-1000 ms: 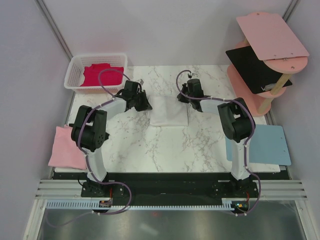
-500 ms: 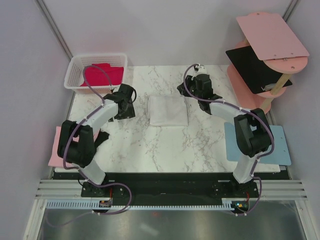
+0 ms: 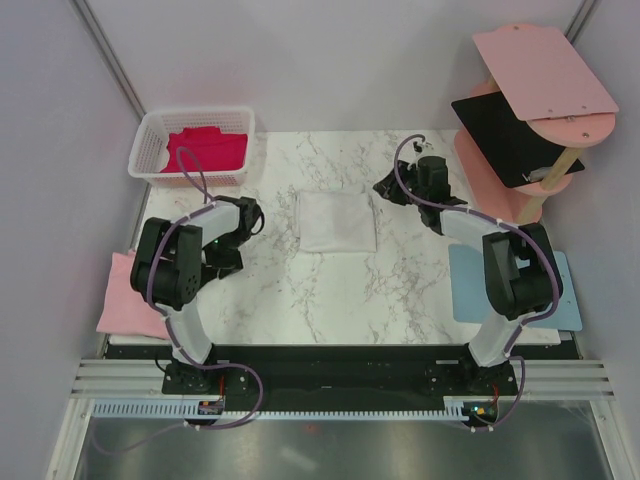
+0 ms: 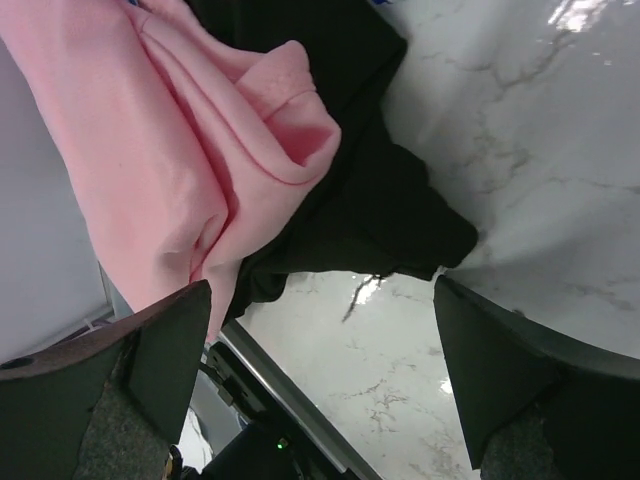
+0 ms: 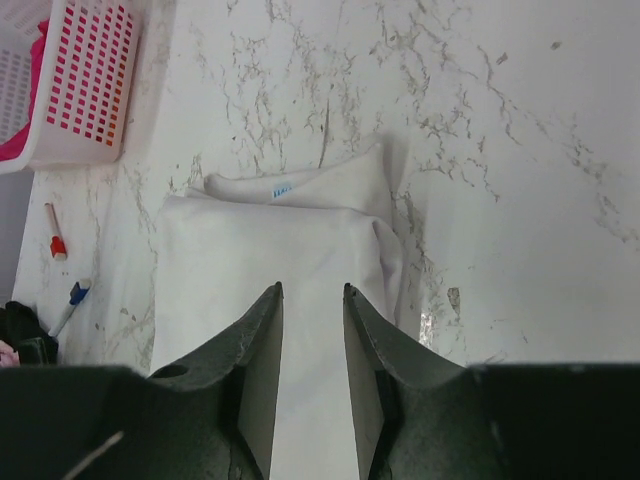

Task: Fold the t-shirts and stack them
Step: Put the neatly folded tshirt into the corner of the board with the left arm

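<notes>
A folded white t-shirt [image 3: 336, 220] [image 5: 270, 250] lies flat in the middle of the table. My right gripper [image 5: 312, 288] [image 3: 388, 188] hovers off the shirt's right side, jaws partly open, nothing between them. My left gripper [image 4: 322, 300] [image 3: 215, 262] is over the near-left of the table, open wide and empty. In front of it a light pink t-shirt [image 4: 200, 150] [image 3: 128, 296] lies bunched against a crumpled black t-shirt [image 4: 370, 200]. A magenta-red t-shirt [image 3: 205, 150] sits in the basket.
A white basket [image 3: 150, 140] stands at the back left. A pink shelf [image 3: 540, 70] with a black sheet [image 3: 505, 135] on it stands at the back right. A light-blue mat [image 3: 540, 290] lies at the right. Two markers [image 5: 57, 245] lie near the basket.
Both grippers have let go of the white t-shirt and opened. The left arm swung back toward the pink and black shirts; the right gripper drew away to the right.
</notes>
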You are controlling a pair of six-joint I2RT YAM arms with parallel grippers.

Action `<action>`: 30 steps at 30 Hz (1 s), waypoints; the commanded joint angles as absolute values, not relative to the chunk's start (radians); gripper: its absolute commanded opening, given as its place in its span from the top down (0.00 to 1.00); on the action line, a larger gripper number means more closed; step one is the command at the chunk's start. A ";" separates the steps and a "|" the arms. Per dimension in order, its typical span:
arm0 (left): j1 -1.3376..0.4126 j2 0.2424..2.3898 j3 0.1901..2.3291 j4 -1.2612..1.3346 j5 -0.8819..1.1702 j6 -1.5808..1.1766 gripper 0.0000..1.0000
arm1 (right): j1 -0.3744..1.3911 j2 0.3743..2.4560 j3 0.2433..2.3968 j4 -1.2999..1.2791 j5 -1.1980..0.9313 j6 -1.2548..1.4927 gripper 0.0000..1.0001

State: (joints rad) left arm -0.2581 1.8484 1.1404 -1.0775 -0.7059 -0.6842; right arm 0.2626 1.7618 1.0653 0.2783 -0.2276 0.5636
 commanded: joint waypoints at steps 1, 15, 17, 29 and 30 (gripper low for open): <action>-0.218 1.844 1.114 -1.071 -0.733 -0.758 0.01 | 0.242 1.746 1.063 0.341 -0.308 0.620 0.62; -0.202 1.918 1.135 -1.032 -0.693 -0.716 0.98 | 0.230 1.761 1.071 0.327 -0.333 0.614 0.54; -0.228 1.913 1.135 -1.017 -0.684 -0.706 0.98 | 0.230 1.773 1.080 0.322 -0.336 0.609 0.45; -0.411 1.928 1.281 -0.905 -0.436 -0.663 0.98 | 0.219 1.798 1.100 0.290 -0.328 0.586 0.21; -0.428 1.937 1.322 -0.899 -0.407 -0.660 0.98 | 0.219 1.799 1.101 0.288 -0.328 0.586 0.21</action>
